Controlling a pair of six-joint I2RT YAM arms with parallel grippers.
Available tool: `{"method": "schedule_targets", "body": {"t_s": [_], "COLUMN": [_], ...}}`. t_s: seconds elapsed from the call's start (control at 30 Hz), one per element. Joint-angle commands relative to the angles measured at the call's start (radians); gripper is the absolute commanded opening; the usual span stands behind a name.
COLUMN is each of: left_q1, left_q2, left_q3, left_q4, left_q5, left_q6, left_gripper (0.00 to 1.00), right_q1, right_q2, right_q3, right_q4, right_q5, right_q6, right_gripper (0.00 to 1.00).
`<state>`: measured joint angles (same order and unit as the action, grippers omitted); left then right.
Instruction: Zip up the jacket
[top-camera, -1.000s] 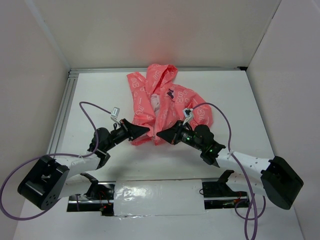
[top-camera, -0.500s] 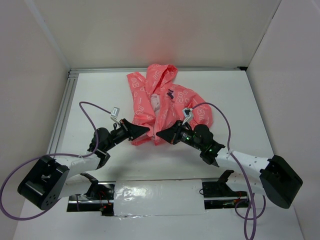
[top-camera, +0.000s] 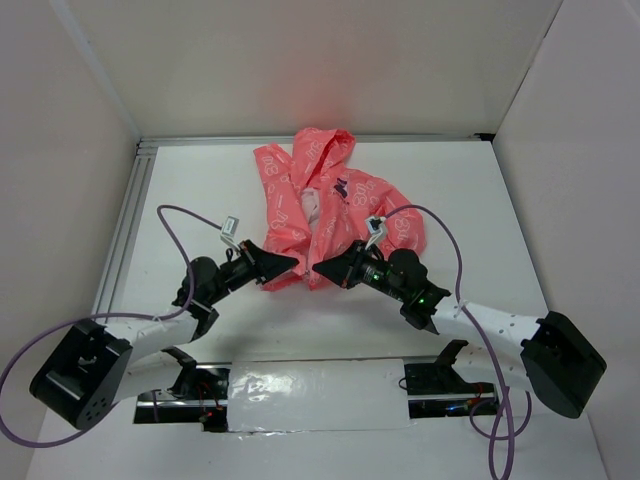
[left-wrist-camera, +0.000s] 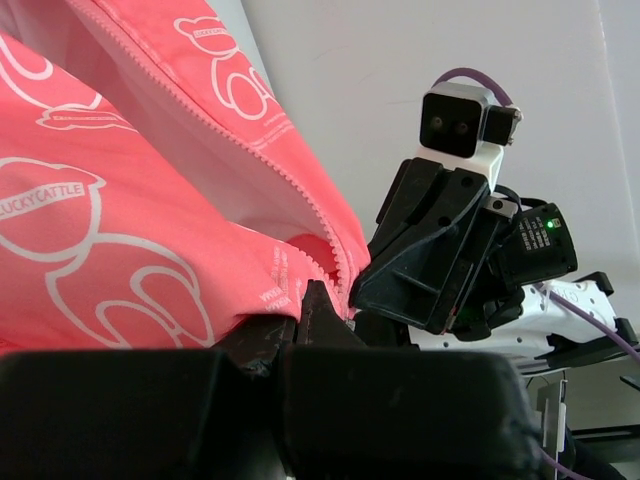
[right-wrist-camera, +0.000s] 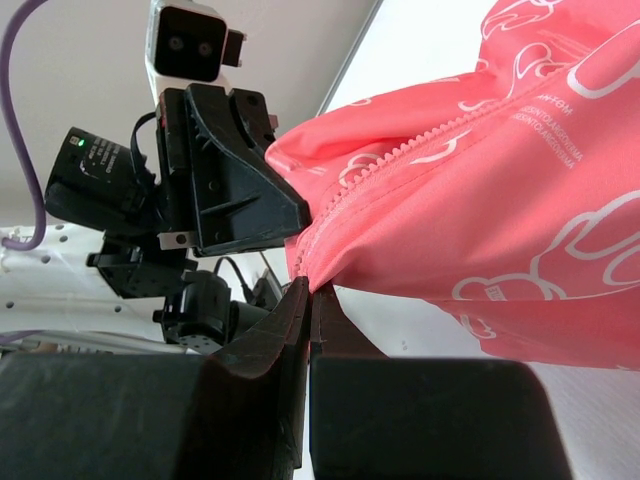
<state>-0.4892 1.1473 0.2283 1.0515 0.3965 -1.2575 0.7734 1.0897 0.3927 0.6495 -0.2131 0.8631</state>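
Observation:
The coral-pink jacket (top-camera: 320, 200) lies crumpled at the back middle of the white table, hood toward the far wall, with a small dark emblem (top-camera: 342, 186) on its chest. Its front hangs unzipped. My left gripper (top-camera: 296, 261) is shut on the jacket's bottom corner beside one row of zipper teeth (left-wrist-camera: 200, 130). My right gripper (top-camera: 318, 268) is shut on the other bottom corner, just under its zipper teeth (right-wrist-camera: 420, 150). The two grippers point at each other, a small gap apart. In the left wrist view the jacket (left-wrist-camera: 140, 210) fills the left side above my left gripper (left-wrist-camera: 300, 312). In the right wrist view the jacket (right-wrist-camera: 500, 190) drapes from my right gripper (right-wrist-camera: 312, 292).
An aluminium rail (top-camera: 125, 230) runs along the table's left side. White walls close in the left, back and right. A taped strip (top-camera: 300, 385) lies between the arm bases at the near edge. Purple cables (top-camera: 180, 225) loop over both arms.
The left arm's rear links have shifted slightly down and left. Both grippers stay shut on the jacket's bottom corners, almost in place.

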Motion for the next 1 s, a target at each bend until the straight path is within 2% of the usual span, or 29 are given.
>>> {"method": "schedule_targets", "body": {"t_s": [0.0, 0.6, 0.97], "left_q1": [-0.008, -0.026, -0.046], "left_q2": [-0.037, -0.095, -0.147], "left_q3": [0.014, 0.063, 0.094], "left_q4": [0.009, -0.146, -0.239], "left_q5": [0.007, -0.033, -0.074], "left_q6": [0.055, 0.133, 0.194], "left_gripper": [0.0, 0.0, 0.0], "right_q1": [-0.003, 0.006, 0.015], "right_q2": [-0.027, 0.001, 0.019], "right_q3": [0.048, 0.095, 0.132], "right_q4": [0.038, -0.019, -0.128], "right_q5": [0.027, 0.018, 0.009], "right_q6": [-0.012, -0.032, -0.032], "right_gripper": [0.0, 0.0, 0.0]}}
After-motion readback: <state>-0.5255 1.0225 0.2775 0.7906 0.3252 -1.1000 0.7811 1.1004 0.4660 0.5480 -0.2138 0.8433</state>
